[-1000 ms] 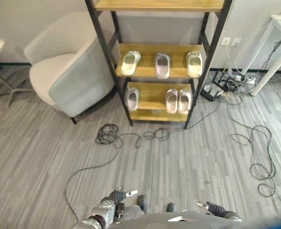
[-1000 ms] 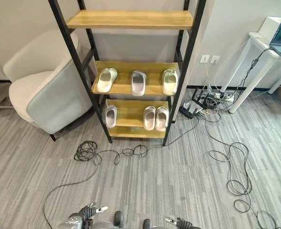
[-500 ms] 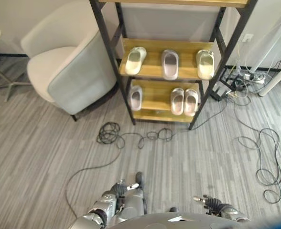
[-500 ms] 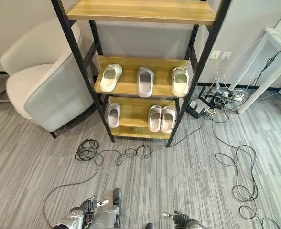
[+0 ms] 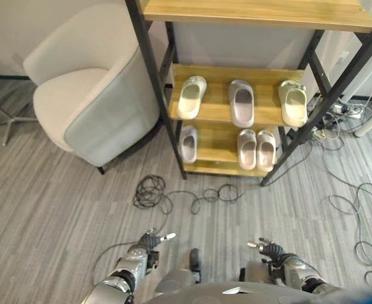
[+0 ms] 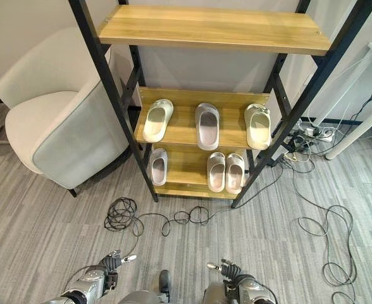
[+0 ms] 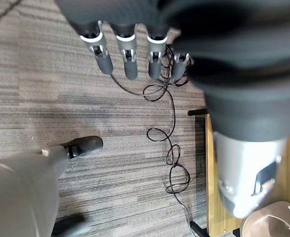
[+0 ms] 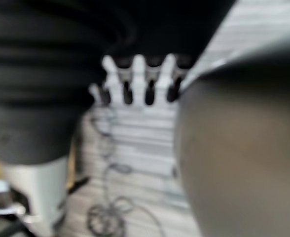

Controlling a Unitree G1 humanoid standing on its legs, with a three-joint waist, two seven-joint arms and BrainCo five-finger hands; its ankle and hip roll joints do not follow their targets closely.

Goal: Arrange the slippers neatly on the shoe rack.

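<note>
The shoe rack [image 5: 214, 113] has a black frame and wooden shelves. On its middle shelf lie three single slippers: a cream one [image 5: 192, 96] tilted at the left, a grey one [image 5: 241, 102] in the middle, and a cream one [image 5: 293, 102] at the right. The lower shelf bears one grey slipper [image 5: 188, 143] at the left and a grey pair [image 5: 256, 149] side by side at the right. My left hand [image 5: 145, 248] and right hand [image 5: 271, 250] hang low over the floor, well short of the rack. Both are open and hold nothing, and the left hand's fingers [image 7: 127, 57] are straight.
A white and grey armchair [image 5: 91, 95] stands close against the rack's left side. A coil of black cable [image 5: 151, 190] trails along the floor in front of the rack. More cables [image 5: 363, 215] and a power strip lie at the right.
The whole view has shifted and the rack now shows nearer and larger. The slippers keep their places on the shelves. Both hands stay low and open.
</note>
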